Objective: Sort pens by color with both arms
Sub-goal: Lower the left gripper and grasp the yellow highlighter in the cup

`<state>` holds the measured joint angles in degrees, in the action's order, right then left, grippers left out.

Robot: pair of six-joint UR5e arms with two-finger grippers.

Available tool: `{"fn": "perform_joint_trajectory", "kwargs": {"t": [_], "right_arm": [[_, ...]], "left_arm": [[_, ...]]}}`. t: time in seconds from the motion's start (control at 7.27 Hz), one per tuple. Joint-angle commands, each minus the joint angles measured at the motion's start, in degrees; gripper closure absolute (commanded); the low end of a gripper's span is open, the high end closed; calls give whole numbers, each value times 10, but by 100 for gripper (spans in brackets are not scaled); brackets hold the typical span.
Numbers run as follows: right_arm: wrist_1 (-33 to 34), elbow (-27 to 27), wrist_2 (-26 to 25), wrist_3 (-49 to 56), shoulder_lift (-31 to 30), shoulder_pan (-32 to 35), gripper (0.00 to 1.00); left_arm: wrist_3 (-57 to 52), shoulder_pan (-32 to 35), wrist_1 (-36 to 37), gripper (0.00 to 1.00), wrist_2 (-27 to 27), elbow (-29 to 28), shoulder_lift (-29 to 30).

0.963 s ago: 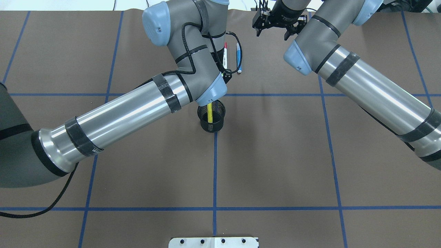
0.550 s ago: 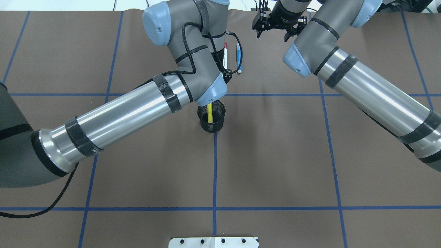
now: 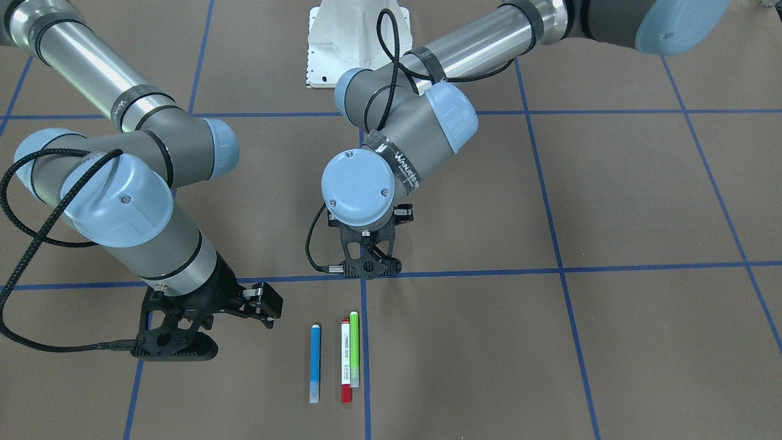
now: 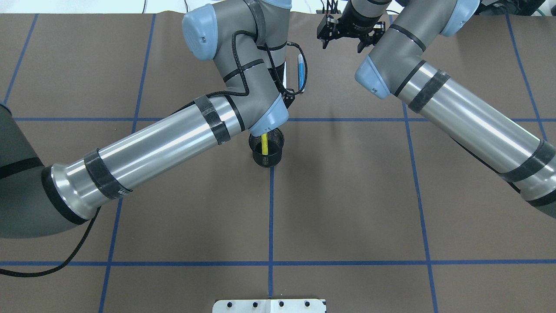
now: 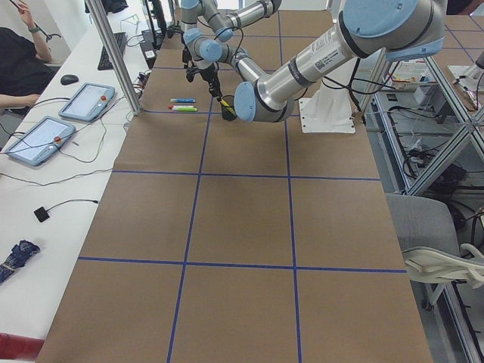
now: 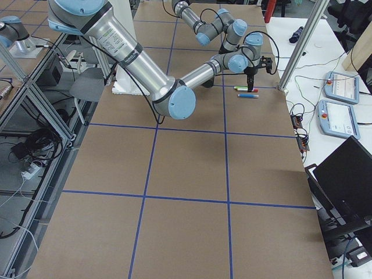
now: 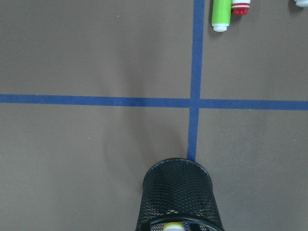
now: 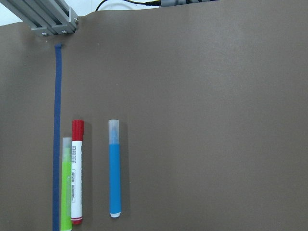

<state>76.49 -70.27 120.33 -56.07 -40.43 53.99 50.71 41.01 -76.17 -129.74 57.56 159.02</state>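
A blue pen [image 3: 314, 362], a white pen with red caps [image 3: 346, 360] and a green pen [image 3: 354, 348] lie side by side on the brown table; they also show in the right wrist view, blue [image 8: 114, 168], white [image 8: 77, 171], green [image 8: 66, 185]. A yellow pen [image 4: 264, 144] stands in the black mesh cup [image 4: 266, 152]. My left gripper [image 3: 366, 244] hangs over the cup, its links splayed and its tips hidden under the wrist. My right gripper [image 3: 226, 330] is open and empty, beside the blue pen.
The white pedestal base [image 3: 357, 43] stands at the table's near edge. Blue tape lines [image 4: 270, 217] divide the table. An aluminium post [image 5: 113, 53], tablets [image 5: 87, 102] and a seated person [image 5: 23, 60] are along the far side.
The left arm has shifted slightly nearer and rightward, covering more of the white pen. The right gripper has barely moved. The yellow pen stays in the cup.
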Motion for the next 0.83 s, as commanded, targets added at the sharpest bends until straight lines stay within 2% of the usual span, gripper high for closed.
{"fn": "perform_joint_trajectory", "kwargs": {"t": [0.0,0.28,0.69], "right_arm": [[1,0,-1,0,0,-2,0],[0,0,-1,-1,0,-3,0],[0,-1,-2,-1,0,-5,0]], "left_arm": [[0,-7,0,58,0,-1,1],[0,-7,-1,63,0,0,0],[-3,-7,-1,61,18,-3,-3]]}}
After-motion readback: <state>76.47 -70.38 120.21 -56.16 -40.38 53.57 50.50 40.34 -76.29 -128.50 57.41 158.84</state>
